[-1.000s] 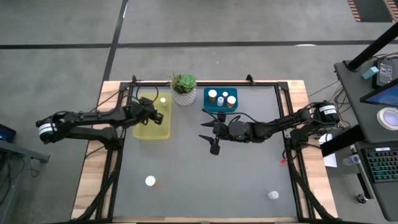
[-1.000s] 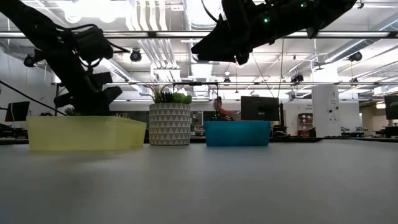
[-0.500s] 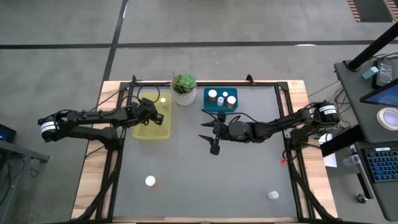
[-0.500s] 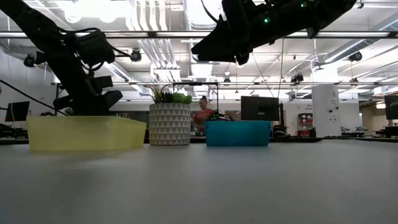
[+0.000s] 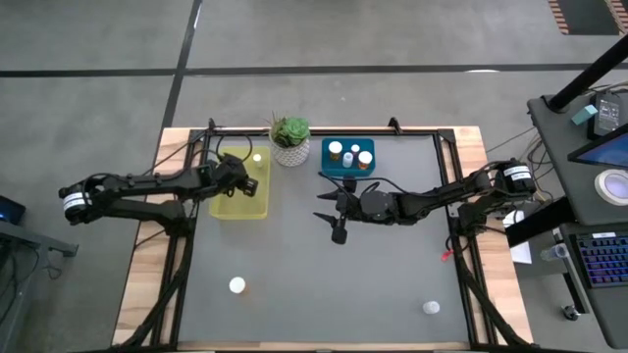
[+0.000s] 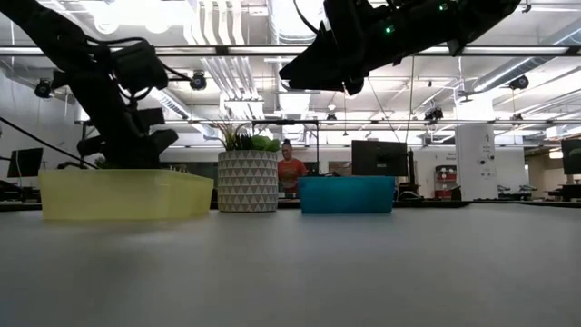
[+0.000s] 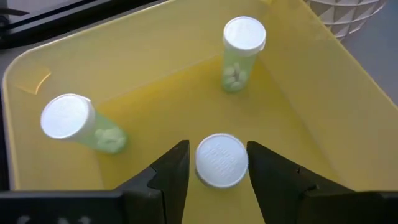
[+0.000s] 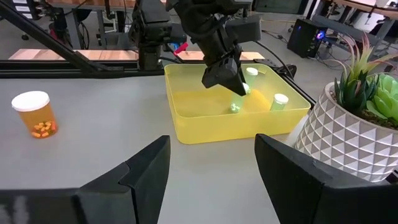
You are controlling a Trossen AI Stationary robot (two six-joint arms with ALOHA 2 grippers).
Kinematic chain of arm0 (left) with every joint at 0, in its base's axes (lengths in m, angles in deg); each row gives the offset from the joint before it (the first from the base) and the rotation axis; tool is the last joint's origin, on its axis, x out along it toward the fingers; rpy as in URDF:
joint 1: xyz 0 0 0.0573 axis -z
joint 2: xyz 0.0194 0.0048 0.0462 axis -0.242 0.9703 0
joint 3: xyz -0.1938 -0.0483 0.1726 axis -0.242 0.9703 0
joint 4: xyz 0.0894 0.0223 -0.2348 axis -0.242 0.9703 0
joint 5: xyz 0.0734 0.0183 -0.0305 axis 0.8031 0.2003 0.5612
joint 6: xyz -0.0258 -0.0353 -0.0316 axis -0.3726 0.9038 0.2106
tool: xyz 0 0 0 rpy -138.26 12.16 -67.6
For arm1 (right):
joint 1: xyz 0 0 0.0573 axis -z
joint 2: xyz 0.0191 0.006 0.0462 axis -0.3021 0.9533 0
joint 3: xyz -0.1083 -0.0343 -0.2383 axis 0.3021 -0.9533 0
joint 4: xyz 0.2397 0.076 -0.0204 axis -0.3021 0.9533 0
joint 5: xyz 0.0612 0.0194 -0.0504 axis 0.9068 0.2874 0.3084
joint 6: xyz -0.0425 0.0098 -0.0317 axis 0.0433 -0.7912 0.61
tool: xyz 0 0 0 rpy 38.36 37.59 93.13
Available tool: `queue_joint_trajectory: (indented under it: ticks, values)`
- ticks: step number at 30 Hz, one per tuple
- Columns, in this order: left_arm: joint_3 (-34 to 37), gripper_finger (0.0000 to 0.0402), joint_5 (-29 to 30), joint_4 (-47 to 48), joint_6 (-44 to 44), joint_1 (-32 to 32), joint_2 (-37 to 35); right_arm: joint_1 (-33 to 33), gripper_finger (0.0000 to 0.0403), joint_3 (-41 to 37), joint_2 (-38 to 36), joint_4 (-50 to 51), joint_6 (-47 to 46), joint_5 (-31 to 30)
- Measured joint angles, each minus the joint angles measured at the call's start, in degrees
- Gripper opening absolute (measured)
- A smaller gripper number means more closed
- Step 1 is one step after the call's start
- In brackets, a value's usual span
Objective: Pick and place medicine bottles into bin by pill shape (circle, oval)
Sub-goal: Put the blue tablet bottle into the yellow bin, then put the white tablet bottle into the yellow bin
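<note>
Your left gripper sits low inside the yellow bin, its fingers parted on either side of a white-capped bottle without touching it; two more bottles stand in that bin. Two bottles remain on the bench. Your right gripper hovers mid-bench, fingers spread, empty, near the blue bin holding four bottles.

Left end effector dips into the yellow bin; an amber bottle stands apart on the tabletop, potted plant beside.
</note>
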Motion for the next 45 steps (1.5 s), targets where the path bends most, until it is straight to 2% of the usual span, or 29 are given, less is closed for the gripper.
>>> queue_joint_trajectory:
  ticks: [16,20,24,30,37,45]
  values:
    - [-5.59,0.0144,-2.24,4.23,-3.32,0.07,-4.33,-0.04,0.0226,0.0,-0.56,0.34,-1.7,0.02]
    - [-7.69,0.0144,-6.76,3.6,-6.81,1.08,-6.8,-0.04,0.0226,1.3,-1.29,5.25,-4.1,0.07]
    - [-8.44,0.0144,-10.55,-1.81,-10.04,4.25,-9.54,-0.11,0.0226,4.33,-2.47,15.57,-8.64,1.37]
    - [-8.18,0.0144,-15.33,-12.76,-16.19,11.21,-12.72,-0.94,0.0226,10.23,-2.43,33.11,-20.02,8.91]
    - [-8.13,0.0144,-16.26,-21.8,-24.24,17.98,-14.53,-4.17,0.0226,11.6,-2.54,47.04,-42.47,19.89]
    - [-8.09,0.0144,-15.85,-23.21,-29.28,19.17,-15.67,-15.65,0.0226,10.31,-2.66,62.43,-72.08,21.24]
